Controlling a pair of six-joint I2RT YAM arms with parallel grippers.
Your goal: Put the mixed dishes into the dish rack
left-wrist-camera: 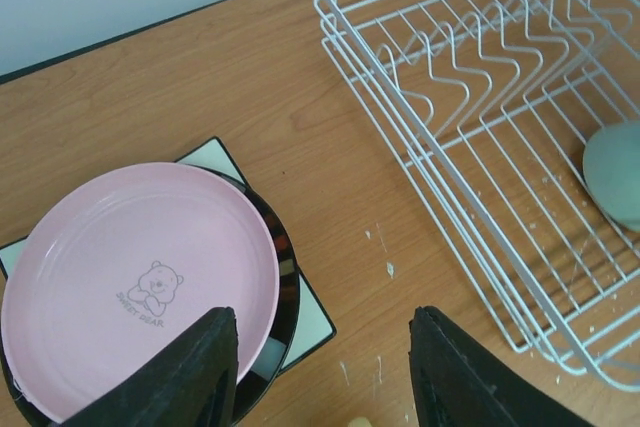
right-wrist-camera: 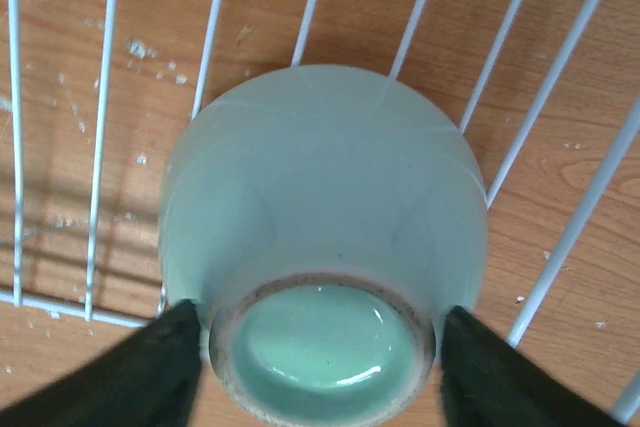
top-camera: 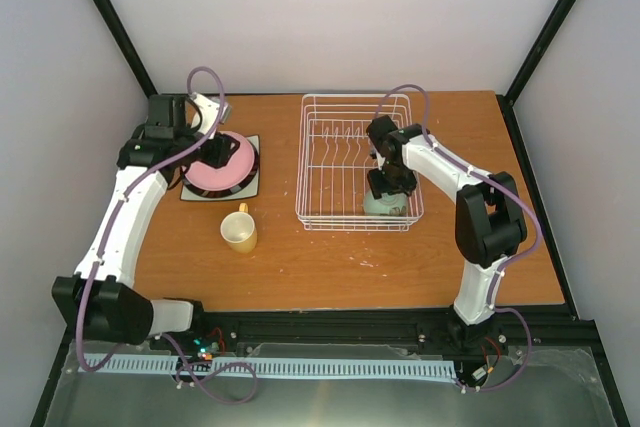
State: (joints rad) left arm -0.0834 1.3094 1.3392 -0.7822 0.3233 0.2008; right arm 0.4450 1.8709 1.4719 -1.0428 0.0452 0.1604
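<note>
Left hand [left-wrist-camera: 322, 332]: 2 fingers moderately apart, gripping nothing, well above the pink round plate [left-wrist-camera: 140, 277], which tops a stack on the tabletop [top-camera: 330, 267]. Yellow handled mug [top-camera: 239, 231]: upright, near the stack. Right hand [right-wrist-camera: 318, 315]: fingers against both sides of the pale green bowl [right-wrist-camera: 320, 177], upturned inside the dish rack [top-camera: 303, 157], near right corner.

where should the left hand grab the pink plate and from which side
By its rim, at the edge nearest the left hand, coming down from above. The pink plate lies flat on top of the dark brown plate and cream square plate, so only its thin raised lip is free. One finger inside the lip and one outside should probably pinch it.
</note>
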